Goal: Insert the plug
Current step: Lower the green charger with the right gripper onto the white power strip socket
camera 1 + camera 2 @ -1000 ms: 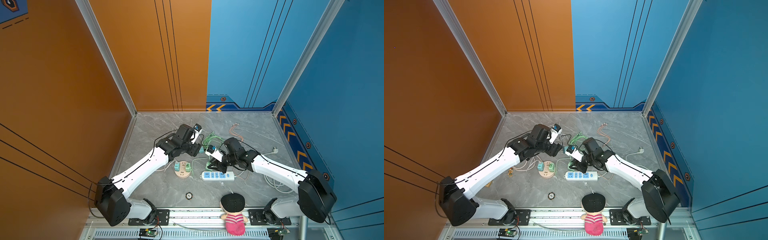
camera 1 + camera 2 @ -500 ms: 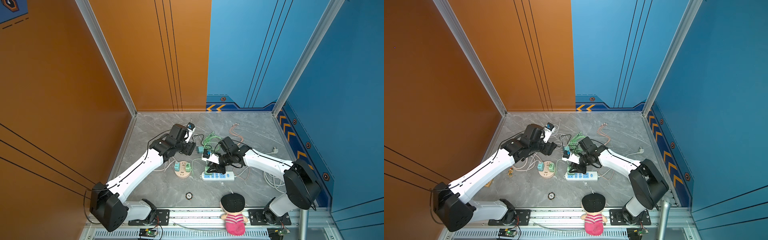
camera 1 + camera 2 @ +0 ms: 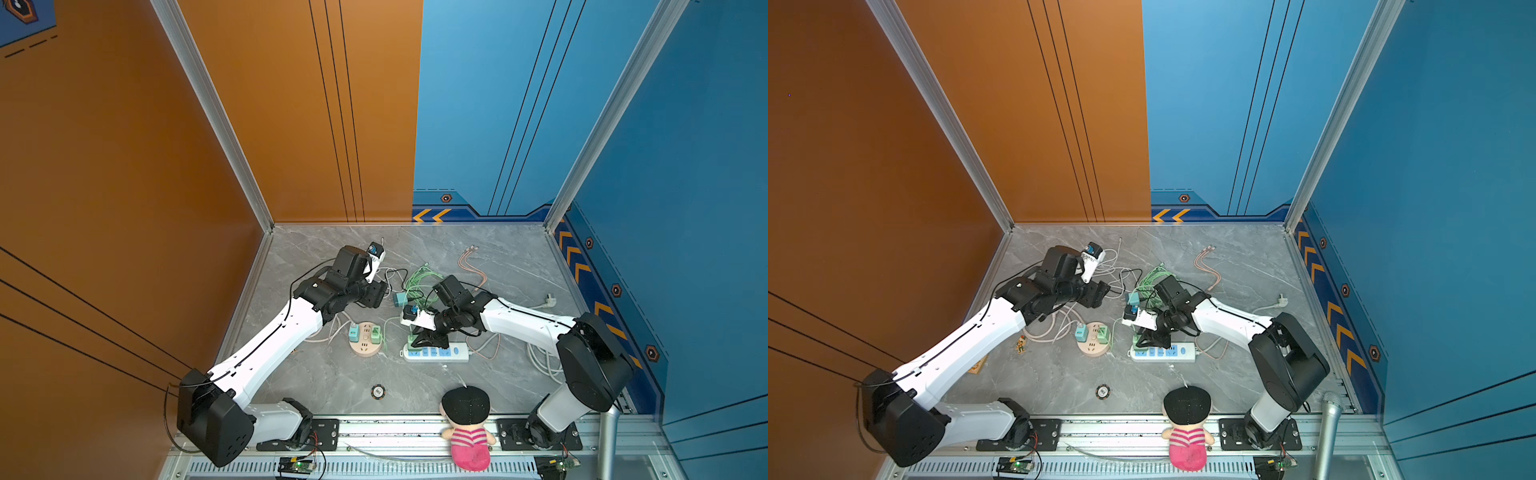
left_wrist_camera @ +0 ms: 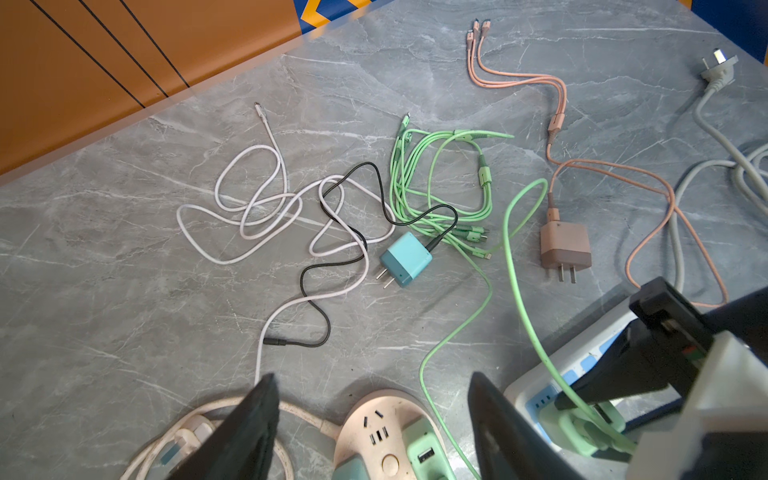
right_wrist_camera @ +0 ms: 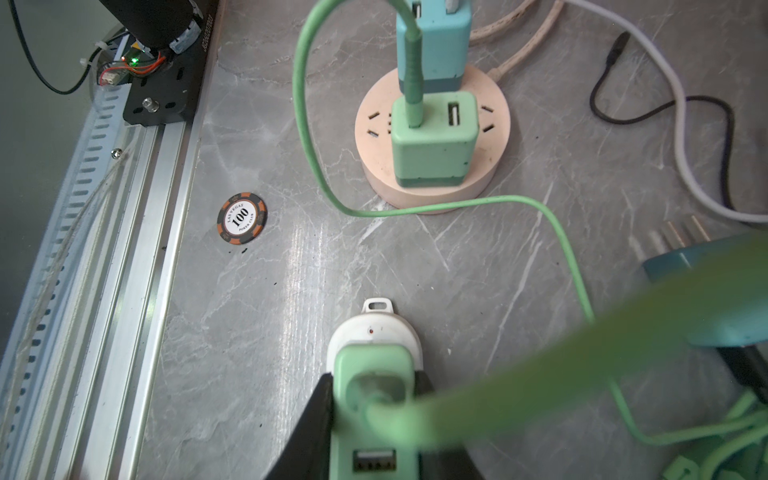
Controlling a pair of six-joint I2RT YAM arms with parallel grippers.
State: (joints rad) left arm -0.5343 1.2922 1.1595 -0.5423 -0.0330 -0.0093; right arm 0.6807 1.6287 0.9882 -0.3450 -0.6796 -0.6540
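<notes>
Squarely inside right claw (image 5: 374, 401), green plug (image 5: 372, 370) clamped, atop white power strip (image 5: 374, 326), left claw (image 4: 372, 386) spread apart

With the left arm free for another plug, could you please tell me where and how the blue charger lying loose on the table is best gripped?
Probably from above, the left gripper closing its fingers on the boxy blue charger, across its flat sides. It lies flat, prongs at one end and black cable at the other, so leave both ends clear.
</notes>
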